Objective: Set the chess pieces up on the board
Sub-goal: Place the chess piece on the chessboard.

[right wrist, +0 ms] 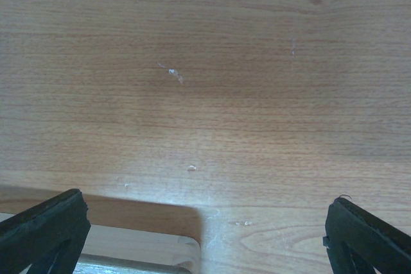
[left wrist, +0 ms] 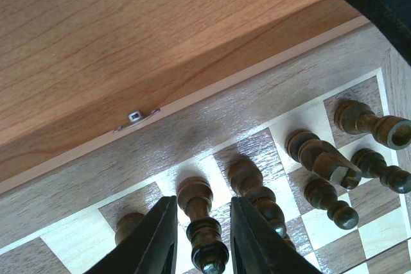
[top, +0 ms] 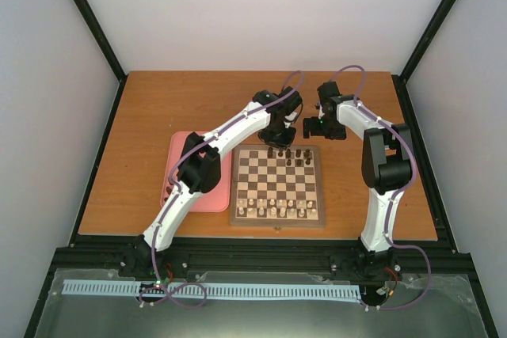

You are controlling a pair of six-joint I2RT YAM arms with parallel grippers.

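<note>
Left gripper (left wrist: 202, 206) slightly parted, straddling upright dark chess piece (left wrist: 204, 232) on edge-row square of board (left wrist: 212, 120) (thin gaps either side). Right gripper (right wrist: 205, 213) wide open, empty, over table (right wrist: 205, 62).

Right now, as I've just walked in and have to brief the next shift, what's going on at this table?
Chess pieces are being set up on a wooden chessboard. The left gripper is down at the board's far edge, its fingers either side of a dark chess piece standing there; whether they touch it is unclear. Other dark pieces fill part of the far rows, pale pieces the near rows. The right gripper hangs wide open over the table, holding nothing.
</note>
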